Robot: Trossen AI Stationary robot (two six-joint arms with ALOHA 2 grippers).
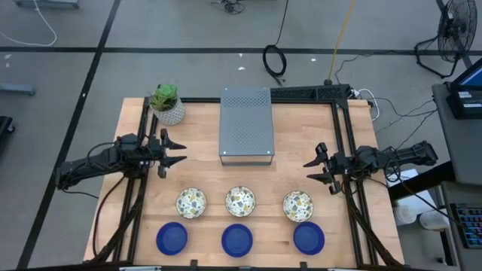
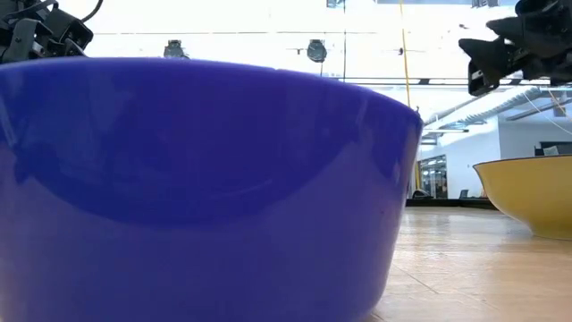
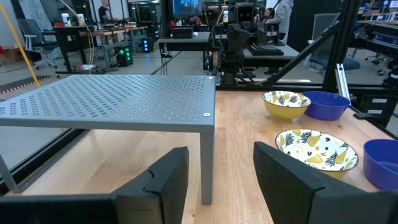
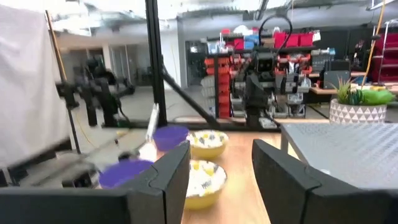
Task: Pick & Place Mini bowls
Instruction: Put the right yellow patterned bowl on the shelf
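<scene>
Three cream speckled mini bowls [image 1: 191, 202], [image 1: 240, 201], [image 1: 298, 205] stand in a row on the wooden table, each on its base. Three blue mini bowls [image 1: 172, 238], [image 1: 237, 240], [image 1: 309, 238] stand in a second row nearer the near edge. One blue bowl [image 2: 197, 188] fills the low view, and the yellow outside of a speckled bowl [image 2: 527, 192] shows beside it. My left gripper [image 1: 179, 151] hovers open at the table's left, beyond the left speckled bowl. My right gripper [image 1: 311, 170] hovers open at the right, beyond the right speckled bowl.
A grey perforated metal stand [image 1: 245, 125] sits at the table's far middle, between the two grippers. A white pot with a green plant [image 1: 167, 105] stands at the far left corner. A black frame rail [image 1: 301, 94] runs along the far and side edges.
</scene>
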